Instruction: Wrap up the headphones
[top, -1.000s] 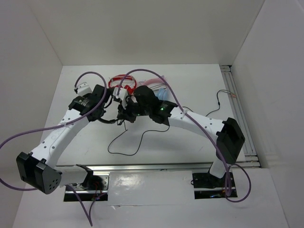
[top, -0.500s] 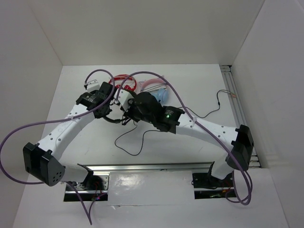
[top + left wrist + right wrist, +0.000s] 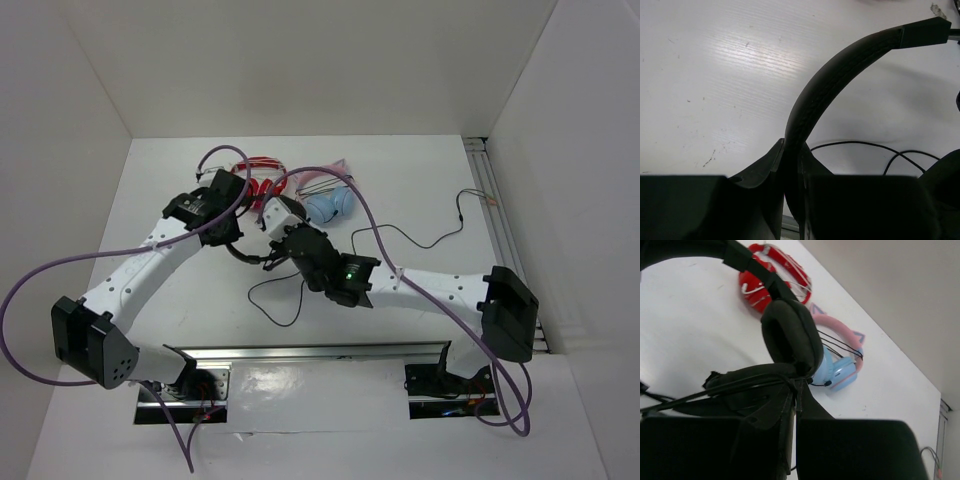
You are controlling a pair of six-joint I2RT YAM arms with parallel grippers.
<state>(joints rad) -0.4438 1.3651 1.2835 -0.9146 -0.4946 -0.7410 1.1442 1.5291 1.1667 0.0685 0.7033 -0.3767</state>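
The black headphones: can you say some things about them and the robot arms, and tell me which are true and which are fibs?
1. The left fingers are squeezing the headband of the black headphones. True.
2. The right fingers hold the red headphones. False: those lie on the table, and the right fingers pinch the cable of the black ones.
3. The blue and pink headphones lie beside the red headphones. True.
4. The cable is all wound up. False: a loop of it lies loose on the table.
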